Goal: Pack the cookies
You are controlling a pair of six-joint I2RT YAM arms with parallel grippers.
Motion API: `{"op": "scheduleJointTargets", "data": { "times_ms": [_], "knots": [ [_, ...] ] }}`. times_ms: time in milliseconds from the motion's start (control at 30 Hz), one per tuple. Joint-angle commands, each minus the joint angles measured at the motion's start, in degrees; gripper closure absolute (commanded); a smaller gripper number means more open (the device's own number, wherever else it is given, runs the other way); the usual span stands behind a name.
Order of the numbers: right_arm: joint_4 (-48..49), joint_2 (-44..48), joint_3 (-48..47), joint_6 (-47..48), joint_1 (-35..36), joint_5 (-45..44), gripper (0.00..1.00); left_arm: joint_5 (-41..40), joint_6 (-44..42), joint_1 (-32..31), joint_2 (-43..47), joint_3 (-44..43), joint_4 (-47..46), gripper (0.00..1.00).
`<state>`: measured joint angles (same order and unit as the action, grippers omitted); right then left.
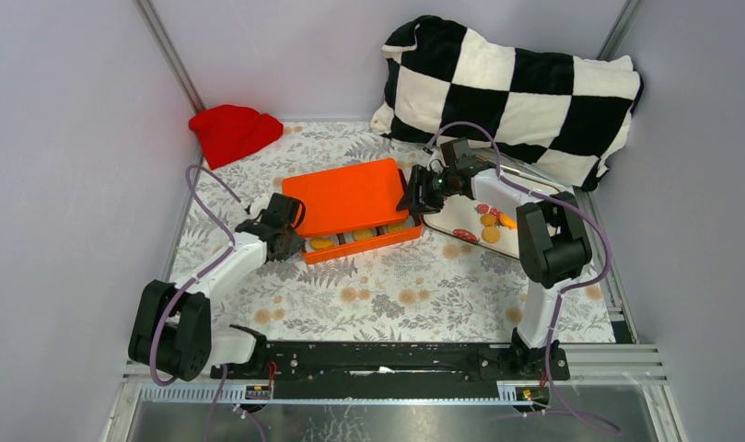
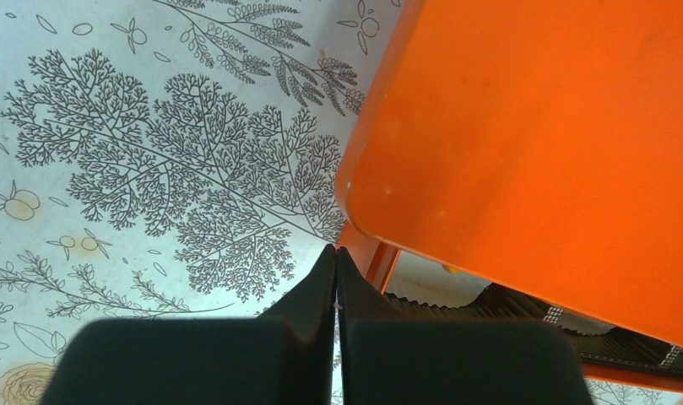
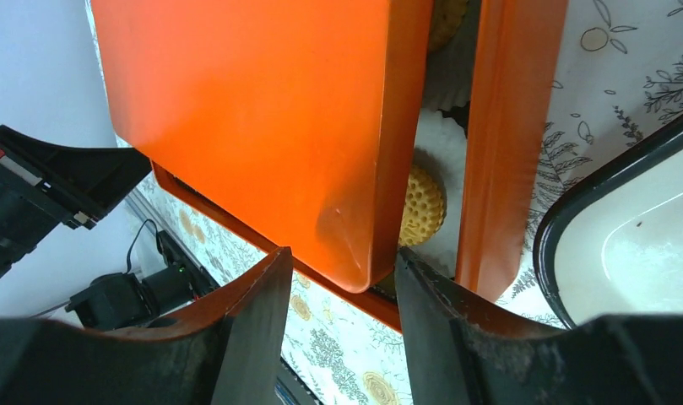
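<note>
An orange box (image 1: 364,247) lies mid-table with its orange lid (image 1: 345,195) shifted back, so a front row of golden cookies (image 1: 364,234) in white paper cups shows. More golden cookies and some red spotted pieces lie on the white tray (image 1: 456,216) to the right. My right gripper (image 1: 416,198) is at the lid's right corner. In the right wrist view, it (image 3: 340,251) is open and straddles that lid (image 3: 253,110) corner, beside a golden cookie (image 3: 422,205). My left gripper (image 1: 285,230) is shut and empty, its tips (image 2: 335,249) by the box's left corner under the lid (image 2: 532,126).
A red cloth (image 1: 232,131) lies at the back left. A black-and-white checkered pillow (image 1: 516,87) fills the back right behind the tray. The tray's dark rim (image 3: 574,219) runs close to the box's right wall (image 3: 506,143). A floral cloth covers the table.
</note>
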<state>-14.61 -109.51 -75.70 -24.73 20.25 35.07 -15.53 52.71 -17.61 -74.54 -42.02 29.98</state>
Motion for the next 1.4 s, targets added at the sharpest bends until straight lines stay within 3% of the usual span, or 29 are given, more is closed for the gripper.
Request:
{"op": "scheduleJointTargets", "data": {
  "times_ms": [0,367,567,833,1100,1233,1367],
  "knots": [
    [2.49,1.23,0.74,-1.33,0.29,4.45,0.45,0.42,-0.85,-0.15,-0.15,0.47,-3.22,1.00],
    [-1.15,-2.38,-3.41,-4.22,0.40,-2.03,0.47,1.14,-1.46,-0.15,-1.13,0.24,-3.91,1.00],
    [1.77,-4.75,-3.66,-6.75,1.50,0.05,0.49,1.75,-1.81,-0.15,-0.99,0.39,-4.44,1.00],
    [23.02,-3.52,4.82,-19.24,1.63,6.42,0.64,1.89,-2.43,-0.15,-0.52,0.50,-4.32,1.00],
    [34.97,0.10,11.18,-27.47,1.54,8.58,1.00,2.79,-2.76,-0.06,-0.42,-0.01,-3.99,1.00],
    [35.70,3.49,11.69,-28.00,1.54,11.00,1.00,4.27,-2.87,-0.06,1.33,-1.67,-1.22,1.00],
    [28.59,8.13,10.82,-24.51,1.55,11.29,1.00,5.97,-2.79,-0.06,7.19,-5.46,2.98,1.00]
  ]
}}
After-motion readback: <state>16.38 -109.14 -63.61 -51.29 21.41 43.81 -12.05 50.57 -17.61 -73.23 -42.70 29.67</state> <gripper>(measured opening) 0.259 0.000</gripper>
